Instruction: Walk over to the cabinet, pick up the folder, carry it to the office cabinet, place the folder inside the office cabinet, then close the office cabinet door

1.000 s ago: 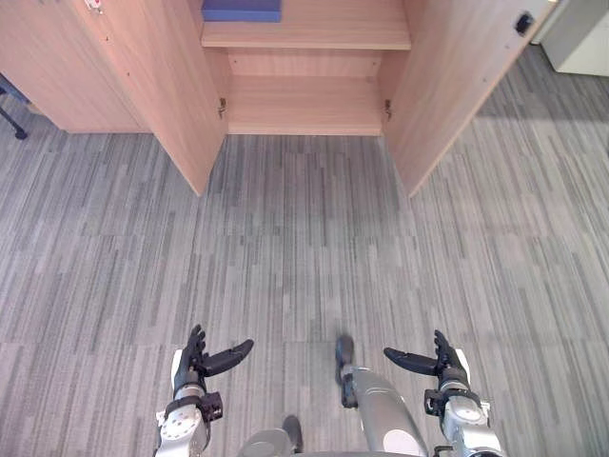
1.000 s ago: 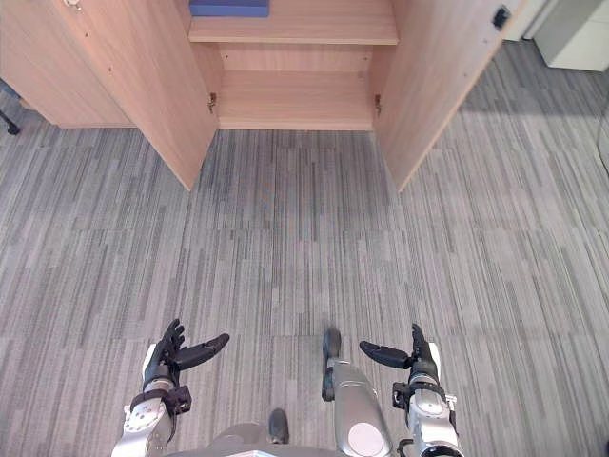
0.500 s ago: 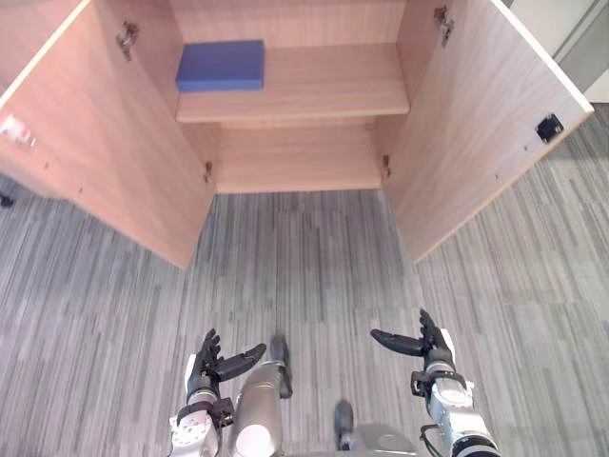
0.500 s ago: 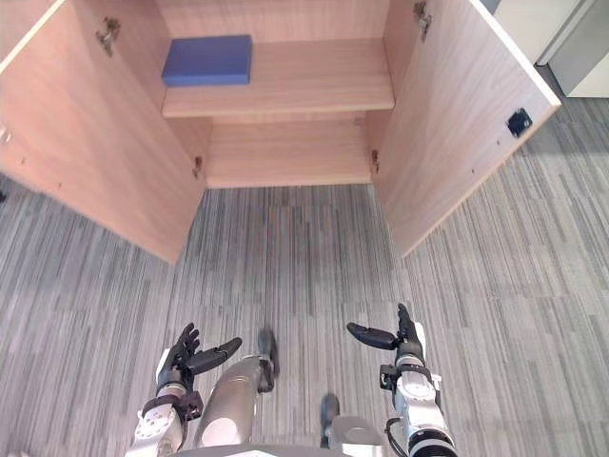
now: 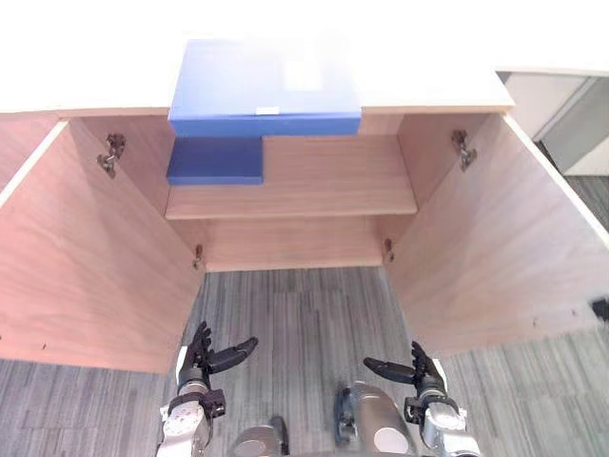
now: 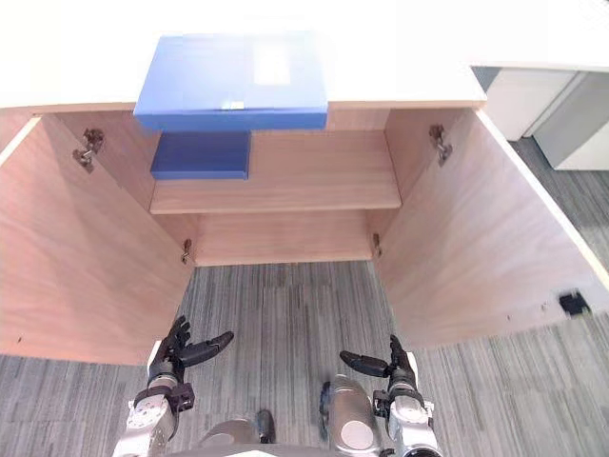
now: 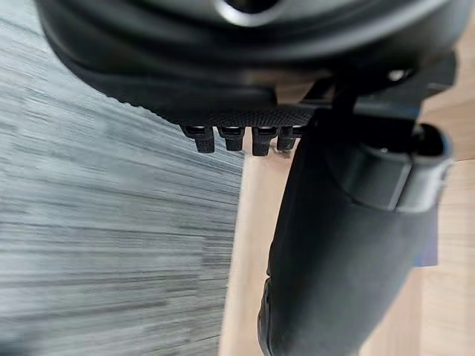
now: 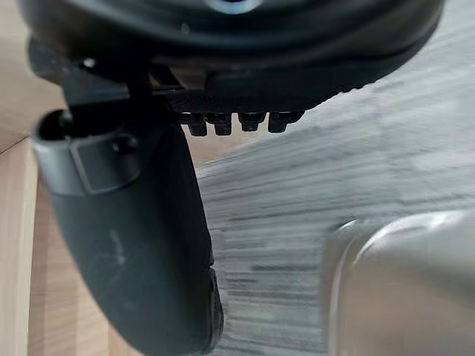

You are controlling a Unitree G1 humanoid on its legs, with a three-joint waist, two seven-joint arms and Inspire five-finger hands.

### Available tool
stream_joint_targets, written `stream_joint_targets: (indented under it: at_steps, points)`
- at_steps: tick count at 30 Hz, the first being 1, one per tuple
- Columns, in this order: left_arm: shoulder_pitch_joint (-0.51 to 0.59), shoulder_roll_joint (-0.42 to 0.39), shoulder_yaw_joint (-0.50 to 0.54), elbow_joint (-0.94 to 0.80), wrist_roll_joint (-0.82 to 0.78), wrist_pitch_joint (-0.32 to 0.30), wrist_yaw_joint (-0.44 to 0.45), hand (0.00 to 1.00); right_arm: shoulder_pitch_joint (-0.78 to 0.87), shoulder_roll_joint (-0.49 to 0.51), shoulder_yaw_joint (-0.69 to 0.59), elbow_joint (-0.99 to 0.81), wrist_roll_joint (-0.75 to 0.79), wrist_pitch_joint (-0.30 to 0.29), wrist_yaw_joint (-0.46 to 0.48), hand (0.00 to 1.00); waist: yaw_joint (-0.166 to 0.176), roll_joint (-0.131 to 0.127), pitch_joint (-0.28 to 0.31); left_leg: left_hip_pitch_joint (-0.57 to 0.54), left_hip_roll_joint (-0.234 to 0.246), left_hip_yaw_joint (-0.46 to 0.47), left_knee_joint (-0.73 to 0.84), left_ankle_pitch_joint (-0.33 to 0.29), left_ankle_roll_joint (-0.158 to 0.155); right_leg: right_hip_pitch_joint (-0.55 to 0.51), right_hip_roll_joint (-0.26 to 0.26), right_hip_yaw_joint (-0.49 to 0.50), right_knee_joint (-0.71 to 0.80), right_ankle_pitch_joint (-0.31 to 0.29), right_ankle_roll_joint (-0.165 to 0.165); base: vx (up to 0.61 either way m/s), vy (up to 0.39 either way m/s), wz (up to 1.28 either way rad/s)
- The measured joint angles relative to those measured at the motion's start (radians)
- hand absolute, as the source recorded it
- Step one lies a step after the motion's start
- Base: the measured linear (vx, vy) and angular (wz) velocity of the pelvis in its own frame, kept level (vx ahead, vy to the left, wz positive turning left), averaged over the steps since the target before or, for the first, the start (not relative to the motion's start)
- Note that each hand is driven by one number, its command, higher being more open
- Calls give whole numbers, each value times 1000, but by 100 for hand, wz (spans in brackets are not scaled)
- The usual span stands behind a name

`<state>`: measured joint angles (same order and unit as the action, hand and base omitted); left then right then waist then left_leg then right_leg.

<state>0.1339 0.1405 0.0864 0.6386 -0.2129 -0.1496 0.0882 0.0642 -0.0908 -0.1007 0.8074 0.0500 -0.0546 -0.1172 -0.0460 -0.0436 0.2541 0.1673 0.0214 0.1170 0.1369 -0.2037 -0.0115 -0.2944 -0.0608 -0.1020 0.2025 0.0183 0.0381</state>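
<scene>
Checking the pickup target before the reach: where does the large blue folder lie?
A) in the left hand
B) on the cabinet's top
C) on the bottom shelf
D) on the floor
B: the large blue folder lies flat on the cabinet's top, at its front edge.

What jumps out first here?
A big blue folder lies on the cabinet top at its front edge, above another blue item at the shelf's left end. The left door and right door stand wide open. The left hand and right hand hang open and empty over the carpet.
</scene>
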Motion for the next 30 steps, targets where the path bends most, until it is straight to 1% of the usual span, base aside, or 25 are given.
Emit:
stream_joint_targets:
  at_steps: [1,2,3,4,5,6,7,8,9,10,11,12,13,14,16,17,21,23,25,26,27,30]
  points:
    - [-5,-18,2,31,3,2,0,100,10,-13,-2,6,-2,1,-1,100,-2,10,-1,27,14,-14,7,-36,-15,3,7,6,36,70,-45,559,-205,32]
    - [0,-37,4,43,4,13,1,100,-1,-20,-2,14,-3,11,-1,100,2,35,-10,19,50,-15,36,-39,-29,-5,27,0,83,38,-61,531,-220,23]
    - [12,-52,1,40,8,13,-2,100,7,-16,-4,-7,-4,11,-2,100,-3,37,-10,-14,63,-18,150,-45,-46,6,29,-15,109,-27,-59,470,-225,33]
    - [15,-72,3,38,15,13,-3,100,31,-11,-4,-36,-3,11,-2,100,-4,43,-7,-85,100,-13,345,-36,-62,59,41,-37,107,-67,-68,463,-249,50]
    - [20,-81,4,33,18,13,-3,100,39,-8,-2,-46,-3,11,-2,100,0,46,-6,-126,132,-3,472,-27,-81,95,51,-48,95,-80,-76,534,-281,40]
    - [47,-95,3,-1,17,14,-3,100,65,4,2,-69,-3,13,-3,100,18,48,-5,-204,213,48,696,-45,-92,188,82,-61,58,-100,-94,433,-202,12]
    - [56,-100,3,-13,17,14,-3,100,74,10,1,-85,-2,10,-7,100,26,46,-6,-228,232,68,730,-56,-86,215,88,-64,45,-106,-100,464,-197,-4]
    - [60,-106,1,-24,17,14,-3,100,78,13,-3,-105,-1,8,-14,100,35,40,-13,-278,244,94,716,-72,-82,250,88,-63,14,-109,-101,264,-95,-11]
    - [58,-109,1,-27,17,14,-3,100,71,13,-8,-109,1,6,-14,100,39,39,-14,-292,240,101,671,-75,-76,266,87,-60,-1,-108,-100,388,-79,-24]
    - [55,-111,0,-36,17,14,-3,100,51,8,-25,-106,6,1,-17,100,43,50,-20,-296,224,101,480,-66,-74,300,86,-45,-31,-106,-96,334,-19,-24]
    - [53,-111,0,-42,17,14,-2,100,47,8,-32,-106,6,-1,-17,100,44,55,-23,-291,214,93,394,-45,-75,308,87,-41,-37,-107,-93,394,39,-27]
    - [45,-111,0,-50,17,13,-1,100,46,7,-52,-104,6,-1,-18,100,46,71,-32,-282,195,79,224,37,-73,317,91,-35,-45,-110,-83,246,72,-14]
    - [40,-111,0,-53,17,13,0,100,47,6,-60,-103,6,-1,-19,100,45,80,-36,-277,190,74,154,104,-66,320,95,-32,-46,-116,-74,281,122,-18]
    - [34,-101,1,-55,17,13,0,100,42,14,-72,-82,6,0,-21,100,50,72,-38,-255,174,70,123,132,-75,334,86,-17,-50,-124,-61,255,127,-4]
    - [33,-81,-8,-103,17,11,-1,100,63,14,-72,-72,7,1,-22,100,41,56,-49,-208,127,75,30,160,-60,341,45,-15,-55,-137,-36,240,124,14]
    - [36,-74,-8,-134,17,10,0,100,64,13,-72,-64,6,1,-22,100,39,57,-49,-195,111,77,2,166,-56,346,34,-15,-65,-139,-34,147,85,13]
    - [51,-38,-8,-205,24,9,1,100,65,20,-70,-33,5,2,-16,100,33,57,-50,-154,94,76,-44,168,-53,376,23,-18,-84,-141,-30,97,43,6]
    - [84,-32,-9,-289,59,8,2,100,66,19,-70,-33,5,2,-15,100,31,57,-50,-135,93,72,-63,172,-54,388,25,-20,-84,-141,-30,53,-7,8]
    - [117,-30,-14,-408,148,2,32,100,63,15,-71,-34,3,-3,-16,100,32,59,-53,-130,88,60,-86,184,-54,389,25,-27,-84,-140,-30,15,-22,15]
    - [126,-30,-16,-440,164,0,40,100,63,14,-70,-34,3,-5,-16,100,33,61,-56,-129,85,57,-91,187,-55,389,25,-30,-84,-140,-30,-5,-17,13]
    - [153,-30,-21,-510,195,-5,62,100,63,14,-70,-33,-1,-8,-17,100,33,64,-62,-124,85,55,-99,191,-55,391,26,-32,-84,-140,-30,-10,-11,7]
    - [230,-28,-40,-688,284,-41,112,100,65,9,-69,-24,-11,-21,-26,100,35,77,-76,-107,82,48,-105,190,-55,408,24,-33,-83,-140,-30,-25,-7,7]
